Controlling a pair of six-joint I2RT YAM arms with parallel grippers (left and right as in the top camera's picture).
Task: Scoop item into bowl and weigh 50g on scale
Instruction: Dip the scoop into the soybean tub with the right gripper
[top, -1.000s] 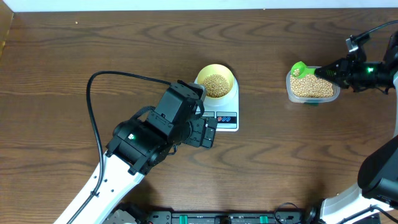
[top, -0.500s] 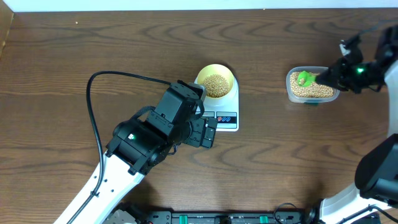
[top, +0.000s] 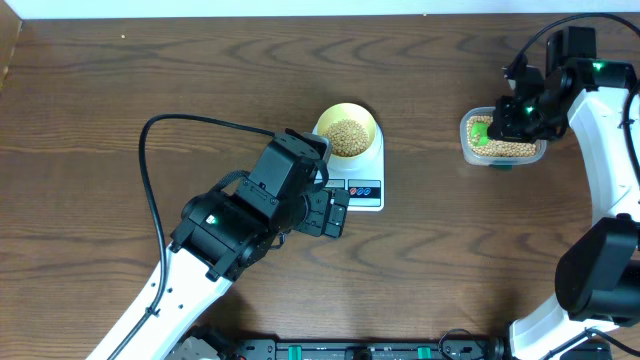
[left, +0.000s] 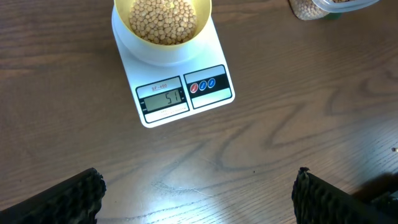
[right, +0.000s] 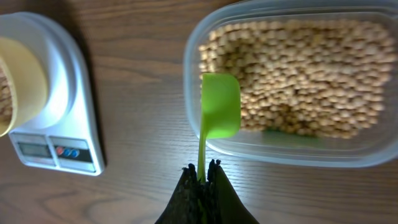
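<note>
Table (top: 120, 90): scale (left: 180, 93), bowl (top: 324, 125) on it, beans (left: 165, 18) inside.
My left gripper (left: 199, 196) hangs spread wide and empty at 6 o'clock from the scale, whose display reads 51. My right gripper (right: 202, 177) pinches the green scoop (right: 220, 115) by its handle, with the head over the tub (right: 348, 152) at 3 o'clock.

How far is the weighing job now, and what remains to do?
Done: the yellow bowl sits on the scale, filled with beans, and the display seems to read 51. In hand: the right pincer grips the green scoop over the clear tub; no beans show in it. Remaining: probably only taking out a few beans to reach 50, then putting down the scoop.
</note>
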